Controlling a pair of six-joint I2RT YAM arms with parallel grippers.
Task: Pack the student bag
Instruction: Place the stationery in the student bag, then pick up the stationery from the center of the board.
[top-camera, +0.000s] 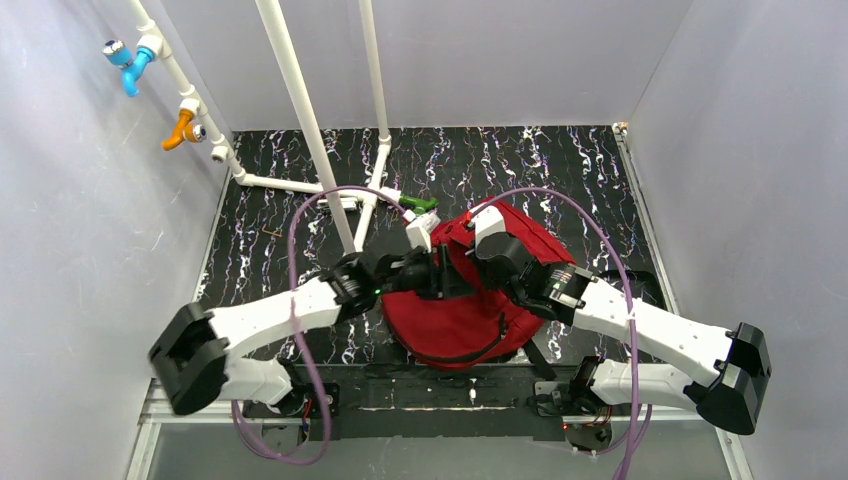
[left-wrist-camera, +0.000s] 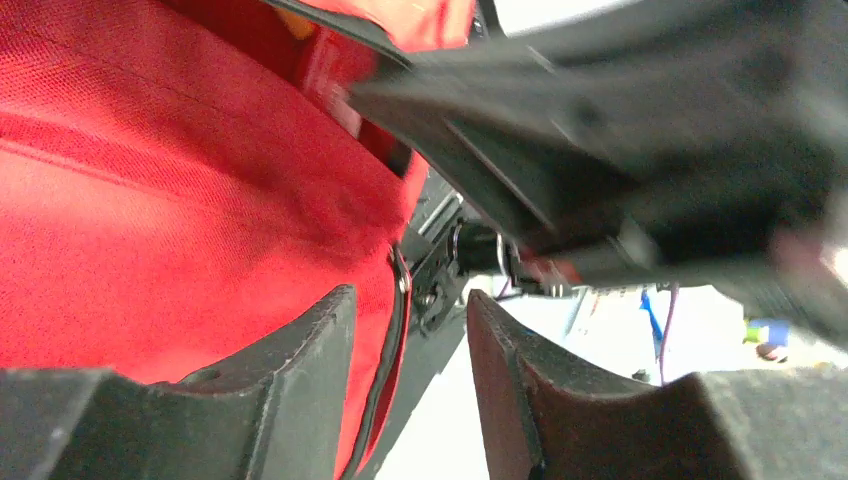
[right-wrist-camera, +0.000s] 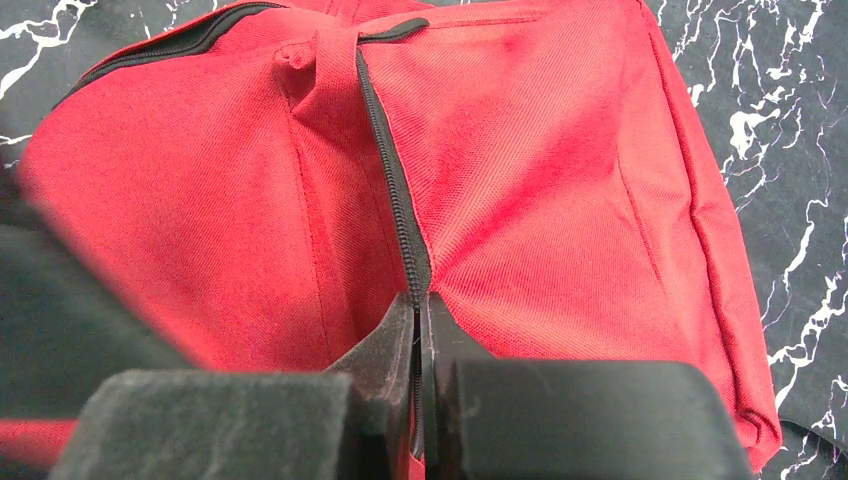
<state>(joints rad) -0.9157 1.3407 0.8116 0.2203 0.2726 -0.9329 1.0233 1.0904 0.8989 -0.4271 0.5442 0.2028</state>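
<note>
Student bag (right-wrist-camera: 560, 200): you have it lying on the table (top-camera: 560, 160), directly ahead of both sets of jaws.
Right jaws: pressed together, pinching its black zipper (right-wrist-camera: 385, 150).
Left jaws: spread, with red fabric alongside and nothing gripped.

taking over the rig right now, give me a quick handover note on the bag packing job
Left gripper: open, jaws apart beside the red side of the student bag, holding nothing.
Right gripper: shut, pinched on the zipper of the bag.
Bag: mid-table, between both arms.
Done: the stretch of zipper ahead of the right gripper is unzipped.
Left: the bag's inside is not visible, so check its contents. The small green item just beyond the bag is a tap on the white pipe.
</note>
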